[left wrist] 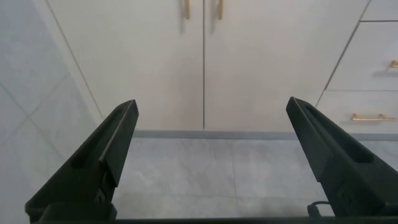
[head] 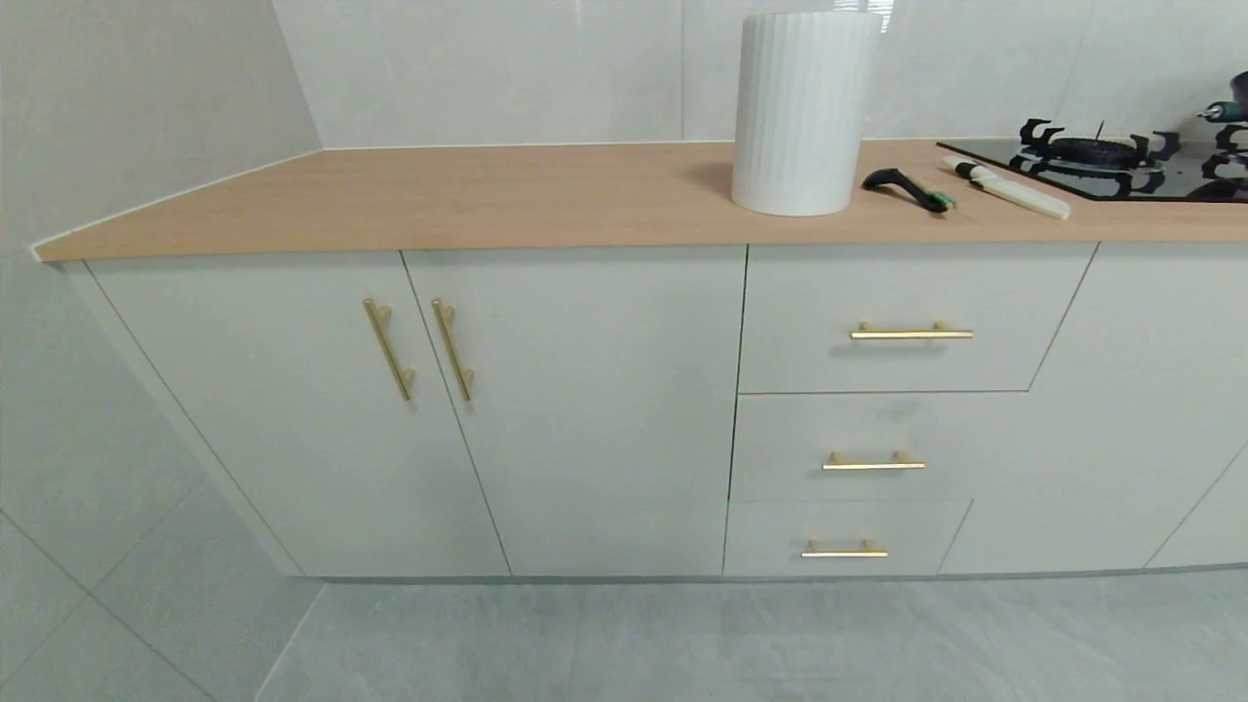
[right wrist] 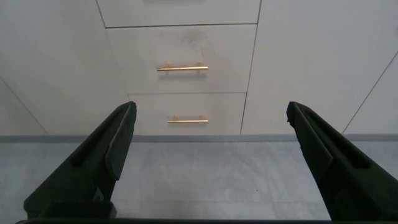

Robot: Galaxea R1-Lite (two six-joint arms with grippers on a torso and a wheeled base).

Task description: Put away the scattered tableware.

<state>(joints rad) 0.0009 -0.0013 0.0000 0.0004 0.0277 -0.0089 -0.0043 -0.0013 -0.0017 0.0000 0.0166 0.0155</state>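
Your left gripper and right gripper gape wide and empty, apparently readied; peeler and knife lie unstowed beside the ribbed canister.

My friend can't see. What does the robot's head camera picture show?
A tall white ribbed container stands on a wooden countertop, with a black-handled utensil and a cream-coloured utensil lying between it and a black gas hob. Below are pale cabinet doors and three drawers with gold bar handles.
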